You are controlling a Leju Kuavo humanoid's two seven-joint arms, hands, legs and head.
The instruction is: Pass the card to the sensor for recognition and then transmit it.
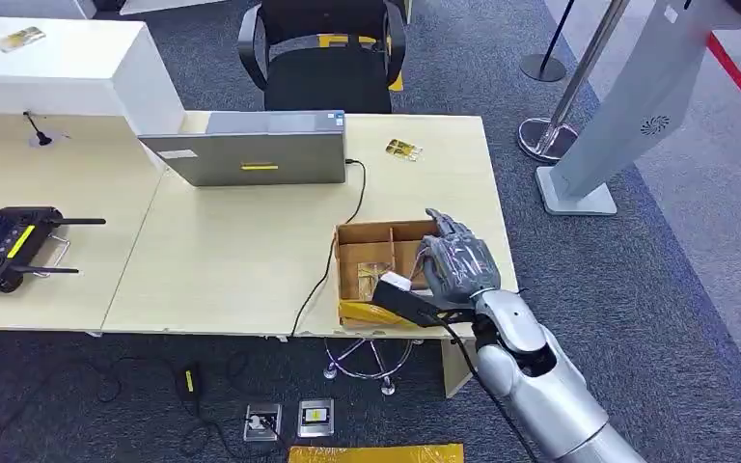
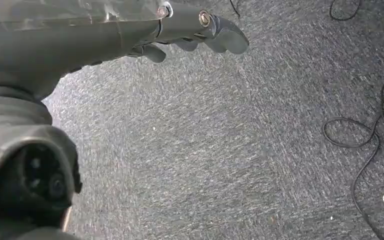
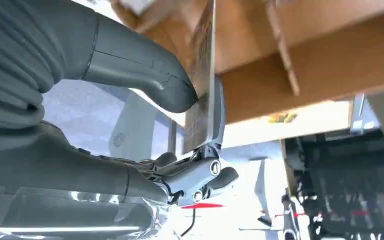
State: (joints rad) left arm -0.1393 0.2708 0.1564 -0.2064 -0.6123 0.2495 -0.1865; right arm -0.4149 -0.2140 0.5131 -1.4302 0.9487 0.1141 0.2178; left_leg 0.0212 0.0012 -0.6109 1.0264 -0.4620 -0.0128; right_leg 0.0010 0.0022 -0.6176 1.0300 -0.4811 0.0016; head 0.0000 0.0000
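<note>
My right hand [image 1: 455, 262] hovers over the right side of an open cardboard box [image 1: 359, 253] at the table's front edge. In the right wrist view the thumb [image 3: 145, 75] and a finger [image 3: 216, 117] pinch a thin card [image 3: 201, 65], seen edge-on, in front of the box's brown walls and divider [image 3: 282, 55]. A flat black device [image 1: 407, 300] with a cable juts from my right wrist over the box's front corner. My left hand [image 2: 195, 27] hangs over grey carpet, fingers stretched out and holding nothing.
An open grey laptop [image 1: 251, 154] sits at the table's far side, its black cable running toward the box. A patterned card [image 1: 402, 149] lies on the table right of the laptop. A black controller [image 1: 10, 246] rests on the left table. An office chair [image 1: 323, 58] stands behind.
</note>
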